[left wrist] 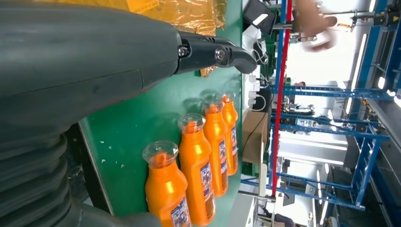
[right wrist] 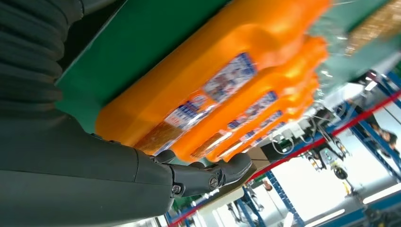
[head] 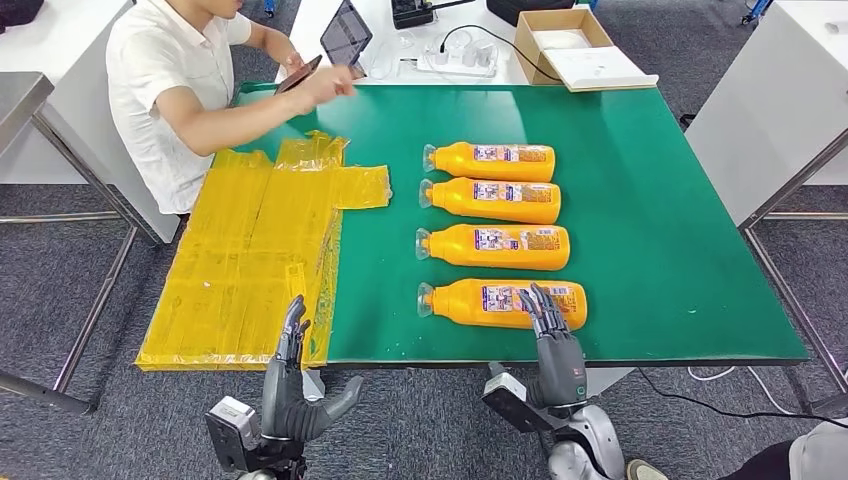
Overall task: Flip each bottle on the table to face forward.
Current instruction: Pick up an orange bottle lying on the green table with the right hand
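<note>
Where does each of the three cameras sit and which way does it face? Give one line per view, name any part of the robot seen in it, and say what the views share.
Head view: high on the robot, looking forward and down at the green table; left hand and right hand enter from below.
Left wrist view: behind the left hand, looking across the table at the bottle caps.
Right wrist view: behind the right hand, close beside the nearest bottle.
Shared: all three show the row of orange bottles.

Lab or test workshop. Green-topped counter (head: pixel 680 250) on grey carpet tile, white work tables (head: pixel 770 110) around it. Power strip (head: pixel 458 60) with cables, open cardboard box (head: pixel 565 40), blue steel racking (left wrist: pixel 350 142). Seated person (head: pixel 170 90) holds a phone.
</note>
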Tool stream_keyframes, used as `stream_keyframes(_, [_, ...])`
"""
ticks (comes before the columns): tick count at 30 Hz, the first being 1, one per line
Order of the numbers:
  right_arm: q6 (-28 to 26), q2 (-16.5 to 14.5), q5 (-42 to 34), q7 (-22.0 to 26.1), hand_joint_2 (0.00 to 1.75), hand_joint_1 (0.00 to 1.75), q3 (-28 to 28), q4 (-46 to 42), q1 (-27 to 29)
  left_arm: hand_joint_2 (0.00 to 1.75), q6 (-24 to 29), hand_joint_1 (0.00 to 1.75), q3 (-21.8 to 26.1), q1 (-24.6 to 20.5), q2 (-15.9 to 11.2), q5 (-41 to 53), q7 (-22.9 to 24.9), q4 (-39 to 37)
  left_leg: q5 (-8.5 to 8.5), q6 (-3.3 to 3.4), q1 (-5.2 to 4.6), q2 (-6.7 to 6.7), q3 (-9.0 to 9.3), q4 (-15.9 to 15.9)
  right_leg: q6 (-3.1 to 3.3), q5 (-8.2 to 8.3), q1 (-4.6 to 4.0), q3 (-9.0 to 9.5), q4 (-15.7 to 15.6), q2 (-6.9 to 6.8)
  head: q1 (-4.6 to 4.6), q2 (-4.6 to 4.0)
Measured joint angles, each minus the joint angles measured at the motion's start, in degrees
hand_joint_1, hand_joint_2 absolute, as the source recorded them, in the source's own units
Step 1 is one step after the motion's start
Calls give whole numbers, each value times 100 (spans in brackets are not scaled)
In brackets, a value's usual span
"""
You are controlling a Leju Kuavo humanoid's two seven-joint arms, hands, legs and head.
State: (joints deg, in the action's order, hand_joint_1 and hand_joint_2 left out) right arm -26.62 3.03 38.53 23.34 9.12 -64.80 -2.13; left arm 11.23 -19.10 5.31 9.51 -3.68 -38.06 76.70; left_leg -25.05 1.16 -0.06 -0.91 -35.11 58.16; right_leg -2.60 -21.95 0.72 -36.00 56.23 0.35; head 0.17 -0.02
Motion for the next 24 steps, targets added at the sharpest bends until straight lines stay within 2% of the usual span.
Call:
stream_keyframes(7, [13, 240, 120, -85, 175, 0, -51, 91, -78, 175, -10, 0, 0, -2, 40, -36, -2, -33, -1, 0, 1, 1, -1, 0, 0, -1, -1, -1, 1, 0, -1, 0])
stream_keyframes(15, [86, 459, 812, -331, 175, 0, -53, 290, -276, 175, -133, 0, 0, -14, 74, -49, -5, -82, 0, 2, -2, 0, -1, 0, -1, 1, 2, 1, 0, 0, 0, 0])
stream_keyframes(24, [79, 514, 1067, -334, 175, 0, -46, 282, -427, 175, -174, 0, 0, -57, 91, 14, -6, -113, 0, 3, -2, 1, -1, 0, -1, 1, 2, 0, 1, 0, -1, 0])
